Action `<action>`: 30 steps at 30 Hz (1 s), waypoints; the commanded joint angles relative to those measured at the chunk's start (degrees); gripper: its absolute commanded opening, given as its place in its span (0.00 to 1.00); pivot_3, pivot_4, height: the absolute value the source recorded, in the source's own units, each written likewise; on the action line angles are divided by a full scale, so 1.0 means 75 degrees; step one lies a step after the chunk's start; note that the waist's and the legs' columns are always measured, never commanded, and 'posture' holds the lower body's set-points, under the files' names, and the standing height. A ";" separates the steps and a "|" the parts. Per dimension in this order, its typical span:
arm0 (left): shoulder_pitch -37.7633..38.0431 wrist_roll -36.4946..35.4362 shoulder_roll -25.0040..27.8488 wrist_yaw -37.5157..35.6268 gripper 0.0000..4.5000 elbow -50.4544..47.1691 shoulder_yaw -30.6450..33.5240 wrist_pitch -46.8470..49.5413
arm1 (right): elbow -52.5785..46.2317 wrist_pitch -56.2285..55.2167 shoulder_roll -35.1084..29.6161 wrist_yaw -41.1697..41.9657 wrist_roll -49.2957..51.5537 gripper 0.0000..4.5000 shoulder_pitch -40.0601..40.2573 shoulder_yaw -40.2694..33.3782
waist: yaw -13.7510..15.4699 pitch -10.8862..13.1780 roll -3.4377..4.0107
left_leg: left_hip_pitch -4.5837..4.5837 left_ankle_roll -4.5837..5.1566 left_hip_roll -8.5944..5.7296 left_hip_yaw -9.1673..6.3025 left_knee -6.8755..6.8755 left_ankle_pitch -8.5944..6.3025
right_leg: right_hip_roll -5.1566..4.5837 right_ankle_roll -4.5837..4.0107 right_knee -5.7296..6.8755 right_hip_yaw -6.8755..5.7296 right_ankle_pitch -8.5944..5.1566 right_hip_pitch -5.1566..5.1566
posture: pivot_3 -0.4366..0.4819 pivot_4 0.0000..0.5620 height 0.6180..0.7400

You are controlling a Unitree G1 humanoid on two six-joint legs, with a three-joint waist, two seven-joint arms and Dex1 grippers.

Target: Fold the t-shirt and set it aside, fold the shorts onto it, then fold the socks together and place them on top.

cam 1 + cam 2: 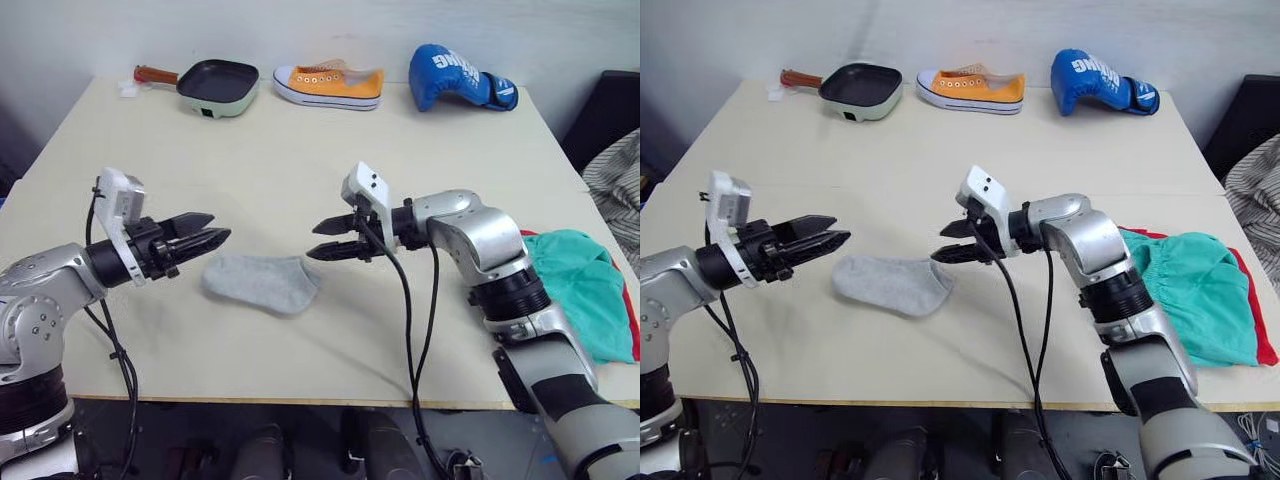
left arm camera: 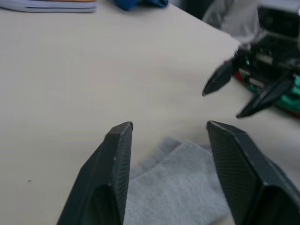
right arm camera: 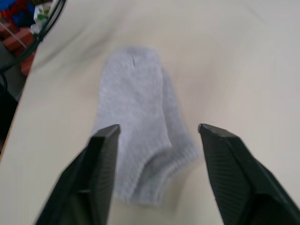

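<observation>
My left pincer and my right pincer hang well above the pale worktop, facing each other from either end of the small light grey ankle socks. Both are spread apart and hold nothing.

The socks lie near the front edge of the worktop, between my two pincers, one stacked on the other with the lower one's edge peeking out. At my right, the teal-green soft shorts lie on the bright red t-shirt, near the worktop's right edge and well apart from the socks.

My worry is the grip: if I close on the top layer alone, the pair will slide apart as I lift. They look thin and limp, so a pinch at one end would let the rest droop and unfold on the way to the pile. My right forearm only hides the shorts' left edge from view and does not rest on that pile.

The socks' long axis runs left to right, slightly slanted; the cuff opening faces my right pincer, the rounded toe my left.
</observation>
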 commanded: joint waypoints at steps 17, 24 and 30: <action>-0.0237 0.2754 0.0074 -0.0308 0.01 0.2484 -0.2524 -0.2901 | 0.1483 -0.3533 0.0162 -0.0526 -0.2974 0.00 0.0693 0.2004 | 0.0043 -0.0001 0.0007 | -0.0007 0.0008 -0.0001 -0.0001 0.0015 0.0003 | -0.0003 0.0000 0.0002 -0.0003 0.0000 0.0001 | 0.48 0.27 1.00; 0.0221 0.1860 -0.0033 -0.0316 0.01 0.1562 -0.1342 -0.2918 | 0.0738 -0.2613 0.0150 -0.0344 -0.2353 0.00 0.0902 0.1373 | 0.0078 -0.0001 0.0007 | 0.0016 0.0008 0.0001 -0.0016 0.0019 0.0003 | -0.0010 0.0000 -0.0001 -0.0007 0.0000 0.0036 | 0.48 0.27 1.00; 0.0059 0.1476 -0.0298 0.0065 0.01 0.0658 -0.1342 -0.2225 | 0.0257 -0.1413 0.0837 -0.0507 -0.1606 0.00 0.0551 0.0763 | 0.0052 0.0000 0.0010 | 0.0000 0.0008 -0.0004 -0.0044 0.0018 0.0003 | -0.0010 0.0000 -0.0006 -0.0009 0.0000 0.0035 | 0.48 0.27 1.00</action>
